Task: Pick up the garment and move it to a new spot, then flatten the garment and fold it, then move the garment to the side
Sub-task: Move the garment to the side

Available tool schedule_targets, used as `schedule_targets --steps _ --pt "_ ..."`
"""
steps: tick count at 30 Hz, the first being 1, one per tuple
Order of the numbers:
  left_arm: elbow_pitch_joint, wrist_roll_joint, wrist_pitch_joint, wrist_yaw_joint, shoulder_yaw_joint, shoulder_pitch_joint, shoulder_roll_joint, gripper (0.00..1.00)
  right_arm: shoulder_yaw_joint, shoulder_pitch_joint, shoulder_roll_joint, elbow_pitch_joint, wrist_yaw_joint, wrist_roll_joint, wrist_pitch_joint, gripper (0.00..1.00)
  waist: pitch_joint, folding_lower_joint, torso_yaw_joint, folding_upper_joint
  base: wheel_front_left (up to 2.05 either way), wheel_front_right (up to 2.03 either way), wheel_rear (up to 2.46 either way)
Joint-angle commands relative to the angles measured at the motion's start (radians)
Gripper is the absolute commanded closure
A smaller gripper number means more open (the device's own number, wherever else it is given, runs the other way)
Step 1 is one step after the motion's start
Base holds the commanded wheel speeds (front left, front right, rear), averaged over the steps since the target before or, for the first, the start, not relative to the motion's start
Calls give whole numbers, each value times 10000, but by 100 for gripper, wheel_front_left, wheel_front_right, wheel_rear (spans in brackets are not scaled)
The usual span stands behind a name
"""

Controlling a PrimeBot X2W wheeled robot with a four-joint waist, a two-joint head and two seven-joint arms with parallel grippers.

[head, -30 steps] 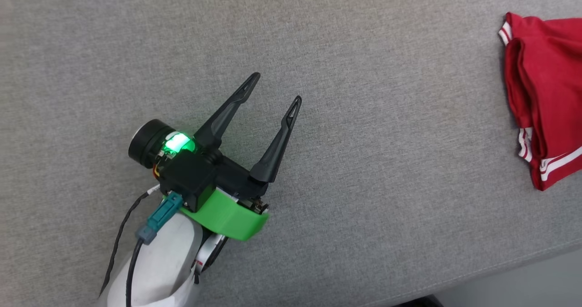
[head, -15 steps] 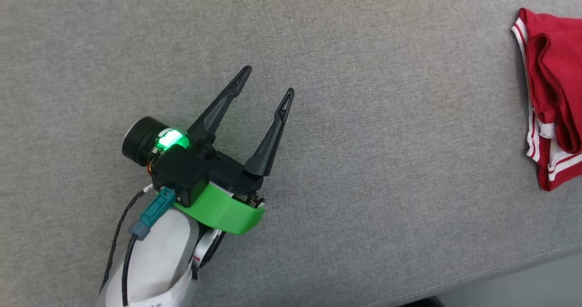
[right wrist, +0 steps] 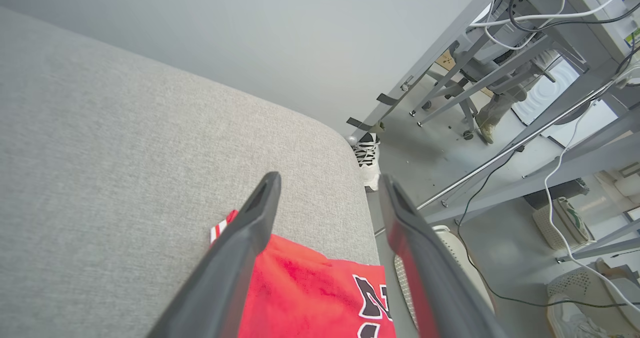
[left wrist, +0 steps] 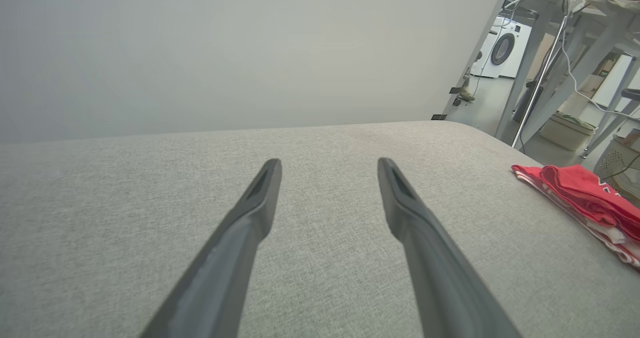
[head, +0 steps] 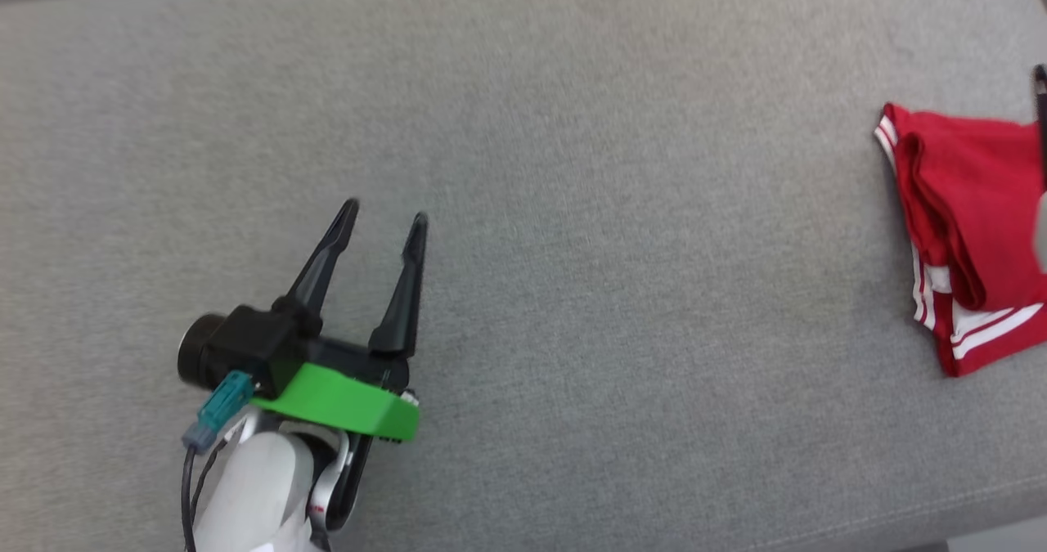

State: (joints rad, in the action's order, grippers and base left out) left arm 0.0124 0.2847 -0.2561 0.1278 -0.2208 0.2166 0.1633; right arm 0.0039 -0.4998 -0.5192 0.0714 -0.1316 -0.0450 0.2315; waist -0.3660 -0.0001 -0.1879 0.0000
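Progress assessment: the garment (head: 969, 208) lies as a compact, layered red bundle at the far right of the grey tabletop (head: 572, 168), near its right edge. White-and-red striped trim shows along the inner side. Folding appears complete, and the move to the side appears done or nearly so. The head view cuts the bundle off at the frame edge, so its final squareness cannot be confirmed.

Left gripper (head: 384, 213): fingers spread apart, holding nothing, over bare tabletop well apart from the garment.

Right gripper (right wrist: 328, 180): fingers spread apart with nothing clamped between them, above the garment. Part of the black number is visible below them. The tips point past the tabletop's corner toward the floor.

Remaining work, as judged: at most a small adjustment to the bundle's position, then clearing the right arm away.

Surroundings: a sneaker (right wrist: 368, 157) sits on the floor just beside the tabletop corner. Metal frame legs (right wrist: 450, 42), loose cables (right wrist: 575, 15), a washing machine (left wrist: 505, 50) and a basket (left wrist: 567, 127) stand farther off. All of these are beyond the right end of the tabletop. Nothing lies between either gripper and the garment. One risk remains: the bundle is close to the edge, so a snagged finger could drag it off.
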Motion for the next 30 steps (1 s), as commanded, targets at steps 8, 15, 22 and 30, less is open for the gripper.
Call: schedule_targets --steps 8,15,22,30 --pt "464 51 -57 26 895 -1009 -409 0 -148 1527 1775 -905 9 -882 -1489 0 2391 1 1315 0 0 0 0" --pt "900 -218 -57 22 1178 -1684 -658 0 -413 2918 3645 -558 9 -969 -3339 0 2964 1 1801 0 0 0 0" --pt "994 -340 -57 26 1088 -2192 -805 0 -15 3976 4324 -46 9 -573 -4531 0 3394 1 2055 0 0 0 0" --pt "887 -409 -57 27 997 -2616 -824 0 -296 4990 4663 94 9 -584 -4904 0 3807 1 2222 0 0 0 0"
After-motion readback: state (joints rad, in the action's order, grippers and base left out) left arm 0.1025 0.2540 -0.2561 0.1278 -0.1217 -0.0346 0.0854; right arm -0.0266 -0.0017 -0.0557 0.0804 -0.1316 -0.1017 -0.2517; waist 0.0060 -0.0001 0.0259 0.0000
